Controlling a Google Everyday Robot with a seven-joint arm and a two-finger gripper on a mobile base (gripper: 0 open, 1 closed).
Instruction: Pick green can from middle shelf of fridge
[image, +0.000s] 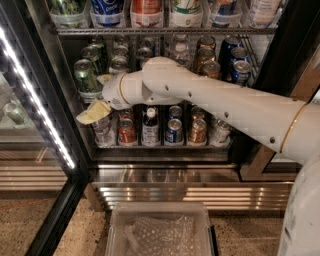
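Observation:
The green can (84, 75) stands upright at the front left of the middle shelf (254, 60), with more green cans (95, 52) behind it. My gripper (99, 95) is at the end of the white arm (210, 102), inside the fridge (295, 40), just right of and below the green can. Its cream fingers look spread: one fingertip (92, 113) hangs below the can's base, the other (105, 78) sits beside the can. It holds nothing. The arm hides the middle of the shelf.
White, gold and blue cans (235, 62) fill the shelf's other lanes. The rack below holds red cans and small bottles (150, 125); the rack above holds big bottles (145, 10). The open glass door with the LED strip (35, 100) is left. A clear bin (160, 230) sits on the floor.

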